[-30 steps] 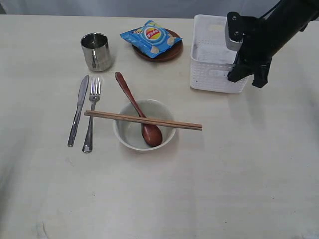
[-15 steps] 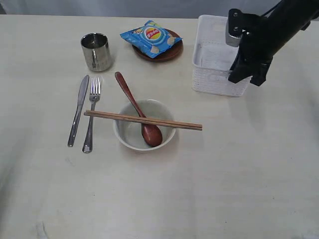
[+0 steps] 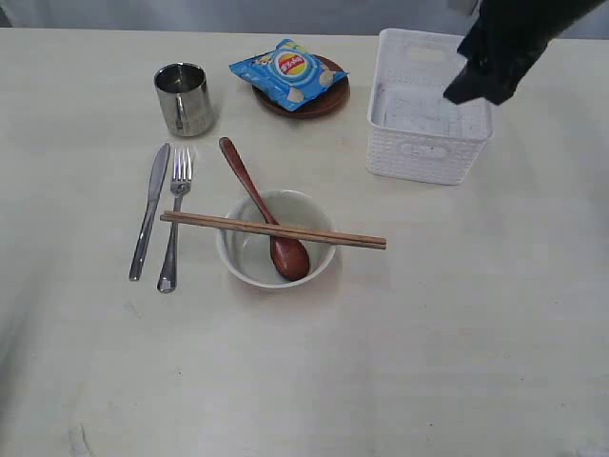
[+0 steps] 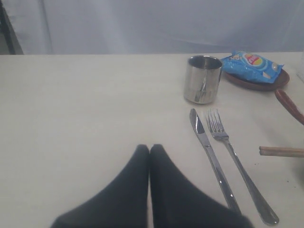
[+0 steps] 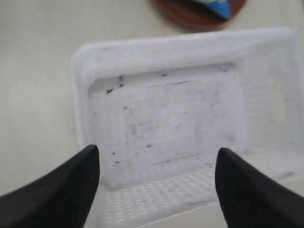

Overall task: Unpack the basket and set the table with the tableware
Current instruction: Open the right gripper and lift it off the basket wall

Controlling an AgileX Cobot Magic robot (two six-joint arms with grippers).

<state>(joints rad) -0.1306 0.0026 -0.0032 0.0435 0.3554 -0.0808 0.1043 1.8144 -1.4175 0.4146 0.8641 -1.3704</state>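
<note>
- right claw (image 5: pixel 156 154): fingers spread wide, nothing between them. It hangs over the basket (image 3: pixel 419 152), and in the wrist view the basket's scuffed floor shows in the gap between the two fingers.
- the basket sits upright on the table (image 3: pixel 457 333) right under that claw. From the outside view the dark arm covers the far right corner of it.
- left claw (image 4: pixel 149 153): fingers pressed together, gripping nothing, high over bare table.
- out ahead of the left claw: steel cup (image 4: pixel 203 79) standing upright, with the knife (image 4: pixel 211 164) and fork (image 4: pixel 237 166) lying side by side nearer to the claw, close but not touching.
- well away from the right claw, across the table: white bowl (image 3: pixel 249 257) with the wooden spoon (image 3: pixel 262 205) resting in it, handle leaning out over the rim, and the chopsticks (image 3: pixel 273 229) laid across the top of the bowl.
- brown plate (image 3: pixel 324 103) is near the basket, just beside the right claw's spot, with the blue chip bag (image 3: pixel 287 73) on it.
</note>
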